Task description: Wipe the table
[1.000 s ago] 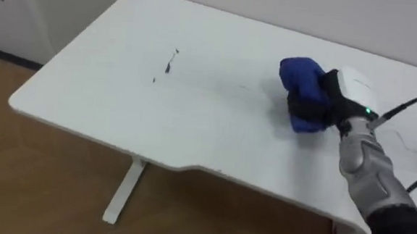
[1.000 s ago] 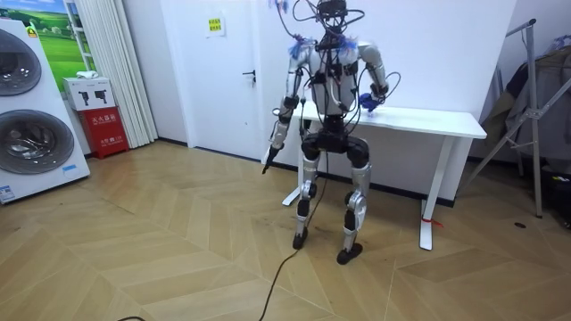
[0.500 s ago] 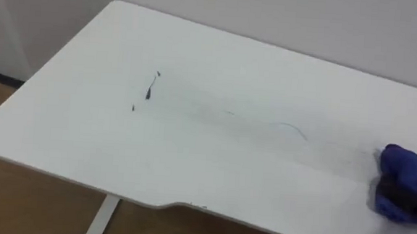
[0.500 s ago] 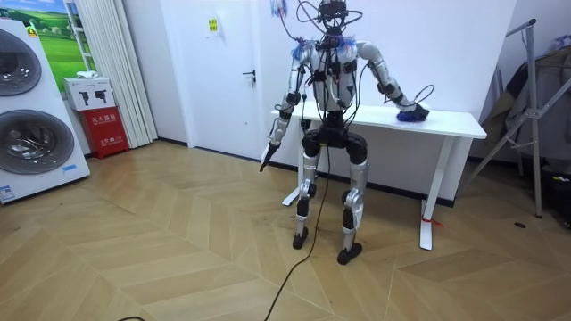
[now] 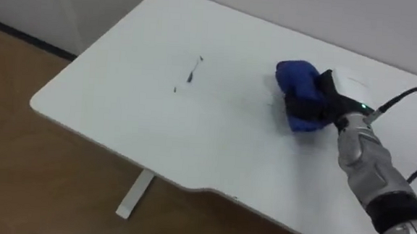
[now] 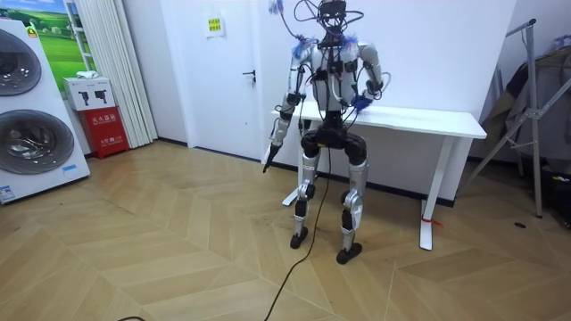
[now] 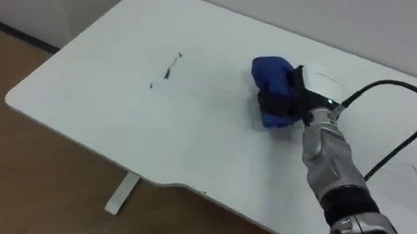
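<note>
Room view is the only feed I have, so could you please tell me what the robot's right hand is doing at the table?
Observer: In the eye views the right hand has its fingers curled round a blue cloth, which rests on the white table.
Operator: Thank you. Is there any dirt on the top that I cannot make out from here?
Observer: Yes, a few small dark marks lie on the table to the robot's left of the cloth, apart from it, with bare white top between them.
</note>
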Controlling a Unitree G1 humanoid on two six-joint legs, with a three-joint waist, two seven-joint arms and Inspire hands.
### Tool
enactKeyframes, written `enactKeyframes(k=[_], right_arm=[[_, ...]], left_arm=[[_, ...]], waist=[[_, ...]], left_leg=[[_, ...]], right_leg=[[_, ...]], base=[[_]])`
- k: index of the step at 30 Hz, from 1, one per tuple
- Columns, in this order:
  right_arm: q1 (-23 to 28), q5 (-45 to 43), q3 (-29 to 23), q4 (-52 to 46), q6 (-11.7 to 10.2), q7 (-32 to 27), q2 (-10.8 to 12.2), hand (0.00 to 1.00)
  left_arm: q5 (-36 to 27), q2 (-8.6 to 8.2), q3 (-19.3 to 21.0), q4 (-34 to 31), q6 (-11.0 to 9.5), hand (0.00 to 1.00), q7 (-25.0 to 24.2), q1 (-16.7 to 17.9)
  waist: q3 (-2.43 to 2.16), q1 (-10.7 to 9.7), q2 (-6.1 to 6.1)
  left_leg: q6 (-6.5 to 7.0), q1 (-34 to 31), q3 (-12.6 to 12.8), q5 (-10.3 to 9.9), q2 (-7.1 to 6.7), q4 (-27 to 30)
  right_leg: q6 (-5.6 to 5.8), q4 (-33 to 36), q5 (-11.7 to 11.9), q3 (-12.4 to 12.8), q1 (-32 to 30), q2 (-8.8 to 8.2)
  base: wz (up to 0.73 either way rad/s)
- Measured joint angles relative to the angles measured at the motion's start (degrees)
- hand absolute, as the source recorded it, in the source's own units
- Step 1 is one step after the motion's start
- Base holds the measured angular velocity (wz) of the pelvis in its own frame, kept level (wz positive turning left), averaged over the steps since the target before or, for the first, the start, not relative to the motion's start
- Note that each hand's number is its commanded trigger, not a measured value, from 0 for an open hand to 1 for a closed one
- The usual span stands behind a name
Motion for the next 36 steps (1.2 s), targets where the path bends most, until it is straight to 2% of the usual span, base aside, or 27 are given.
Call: enactKeyframes(k=[3, 4, 5, 6, 8, 10, 12, 13, 16, 18, 21, 22, 24, 26, 27, 29, 30, 32, 34, 36], right_arm=[[4.6, -2.1, -2.3, 0.6, -0.4, -0.1, -0.1, 1.0], [7.7, -1.6, -4.6, 1.6, -1.7, -0.8, -0.1, 1.0], [10.8, -0.8, -7.5, 1.4, -4.2, -2.3, -0.2, 1.0], [12.1, -0.3, -8.9, 1.5, -4.8, -2.5, -0.3, 1.0], [16.2, 2.6, -14.5, 2.6, -5.2, -3.5, -0.8, 1.0], [18.9, 5.7, -18.4, 5.1, -5.9, -4.6, -1.3, 1.0], [21.3, 7.5, -21.2, 7.2, -5.9, -5.7, -1.8, 1.0], [22.2, 8.3, -22.4, 7.7, -5.9, -6.2, -2.3, 1.0], [23.3, 9.8, -22.9, 9.0, -5.8, -7.5, -3.1, 1.0], [22.9, 10.0, -22.7, 9.0, -5.4, -7.7, -3.1, 1.0], [19.6, 9.9, -20.7, 9.1, -1.8, -7.7, -2.8, 1.0], [18.0, 9.9, -19.0, 8.7, 0.4, -7.1, -2.7, 1.0], [16.4, 8.9, -15.7, 6.8, 3.2, -5.5, -2.2, 1.0], [11.4, 7.3, -10.1, 5.0, 5.4, -2.6, 0.1, 1.0], [9.7, 7.0, -8.4, 4.9, 5.7, -1.6, 0.8, 1.0], [4.2, 4.3, -4.8, 4.0, 5.2, 1.6, 4.1, 1.0], [3.2, 3.7, -4.2, 4.0, 5.2, 2.2, 4.7, 1.0], [0.5, 2.8, -3.5, 3.2, 4.8, 3.8, 6.4, 1.0], [0.3, 3.1, -2.6, 2.3, 4.3, 4.0, 6.3, 1.0], [1.8, 3.2, -2.6, 2.8, 3.1, 3.9, 6.0, 1.0]], left_arm=[[0.0, -0.01, 0.9, -0.1, 0.7, 0.0, -0.4, 2.3], [0.1, 0.04, 1.6, 0.0, 0.7, 0.0, -0.5, 2.7], [0.1, 0.06, 2.7, -0.1, 0.6, 0.0, -0.7, 3.4], [0.1, 0.1, 3.2, -0.1, 0.5, 0.0, -0.7, 4.0], [0.0, 0.27, 4.4, -0.2, 0.1, 0.0, -0.4, 4.6], [0.1, 0.39, 5.0, -0.1, -0.8, 0.0, -0.4, 4.6], [0.1, 0.42, 5.2, -0.7, -1.2, 0.0, -0.1, 4.6], [0.3, 0.3, 5.2, -1.6, -1.3, 0.0, -0.1, 4.5], [1.3, 0.35, 4.5, -3.7, -1.5, 0.0, 0.3, 3.9], [1.2, 0.36, 3.8, -4.1, -1.9, 0.0, 0.3, 3.0], [1.2, -0.13, 1.9, -4.1, -1.6, 0.0, 0.3, 1.6], [1.3, -0.28, 0.9, -3.9, -1.4, 0.0, 0.2, 1.6], [1.3, -0.57, 0.7, -3.5, -0.4, 0.0, 0.2, 1.7], [1.3, -1.01, 0.4, -2.7, 0.8, 0.0, 0.2, 1.8], [1.3, -1.04, 0.1, -2.2, 1.1, 0.0, 0.1, 1.8], [1.3, -1.21, -1.4, -2.1, 2.8, 0.0, -0.9, 1.7], [1.2, -1.3, -1.4, -2.1, 3.0, 0.0, -1.2, 1.8], [1.1, -1.7, -1.6, -2.1, 3.6, 0.0, -1.3, 2.1], [1.0, -1.9, -1.7, -2.3, 4.0, 0.0, -1.2, 2.6], [1.0, -1.88, -1.6, -2.3, 4.0, 0.0, -1.2, 3.0]], waist=[[-0.09, -0.8, -0.13], [-0.08, -1.5, 0.04], [-0.33, -3.4, 0.11], [-0.41, -4.4, 0.2], [-1.04, -7.2, 0.66], [-1.22, -9.4, 0.75], [-1.64, -10.2, 0.54], [-1.61, -10.4, 0.43], [-1.62, -12.9, 0.48], [-1.59, -12.8, 0.71], [-1.37, -11.6, 1.33], [-1.4, -10.1, 1.71], [-1.36, -9.0, 1.77], [-1.43, -5.6, 1.83], [-1.37, -4.8, 1.8], [-0.68, -3.5, 1.56], [-0.72, -2.9, 1.48], [-0.88, -0.5, 1.09], [-0.83, -0.2, 1.01], [-0.84, -1.1, 0.91]], left_leg=[[0.03, 0.4, -1.2, 0.0, -0.2, 0.0], [0.03, 1.0, -1.2, 0.0, -0.36, 0.0], [0.04, 1.4, -1.3, 0.0, -0.58, -0.1], [0.04, 1.7, -1.3, 0.0, -0.61, -0.2], [0.04, 3.3, -0.7, 0.0, -0.55, -0.8], [0.04, 5.0, -0.3, 0.0, -0.54, -1.2], [0.04, 6.3, 0.2, 0.0, -0.49, -1.5], [0.06, 6.8, 0.7, 0.0, -0.4, -1.6], [0.1, 7.4, 0.8, 0.0, -0.4, -1.9], [0.1, 7.4, 1.2, 0.0, -0.39, -2.0], [0.21, 7.2, 1.4, -0.5, -0.3, -2.6], [0.2, 7.0, 1.5, -0.4, -0.2, -2.8], [0.08, 6.4, 1.1, -0.4, -0.13, -2.5], [0.16, 5.4, 1.1, -0.2, -0.07, -2.1], [0.25, 5.1, 1.0, -0.2, -0.07, -2.1], [0.26, 3.9, -0.3, 0.2, -0.17, -1.9], [0.3, 3.7, -0.6, 0.3, -0.23, -1.9], [0.4, 3.7, -1.5, 0.6, -0.46, -1.8], [0.46, 3.6, -2.4, 0.6, -0.55, -1.9], [0.47, 3.8, -2.9, 0.6, -0.55, -1.9]], right_leg=[[0.02, -0.6, 0.0, -0.6, 1.4, -0.04], [0.02, -1.1, 0.0, -0.8, 2.4, -0.11], [0.05, -1.7, 0.0, -1.3, 3.4, -0.21], [0.09, -1.8, -0.1, -1.3, 3.8, -0.22], [0.12, -1.8, -0.1, -1.2, 4.9, -0.22], [0.13, -1.8, -0.1, -1.2, 6.4, -0.27], [0.14, -1.7, -0.1, -0.8, 7.3, -0.27], [0.14, -1.8, -0.1, -0.9, 7.6, -0.22], [0.29, -1.9, 0.0, -1.1, 8.1, -0.21], [0.38, -1.9, -0.1, -1.0, 8.0, -0.21], [0.88, -1.8, -0.4, -0.2, 6.9, -0.02], [0.49, -1.6, -0.2, 0.5, 6.2, 0.21], [0.19, -1.3, 0.1, 0.6, 5.5, 0.36], [-0.6, -0.5, 0.5, 2.7, 3.0, 1.04], [-0.82, -0.4, 0.7, 2.8, 2.5, 1.15], [-0.93, -0.7, 0.9, 2.7, 1.9, 1.35], [-0.92, -0.8, 0.9, 2.5, 1.9, 1.33], [-0.79, -0.8, 0.9, 1.7, 1.9, 1.09], [-0.67, -0.8, 0.8, 0.2, 2.1, 0.87], [-0.59, -0.9, 0.7, -0.1, 3.1, 0.84]], base=[[0.26], [0.22], [0.23], [0.17], [-0.07], [-0.05], [-0.22], [-0.3], [-0.09], [-0.17], [-0.22], [-0.34], [-0.22], [-0.4], [-0.28], [0.13], [0.28], [0.23], [0.34], [0.42]])
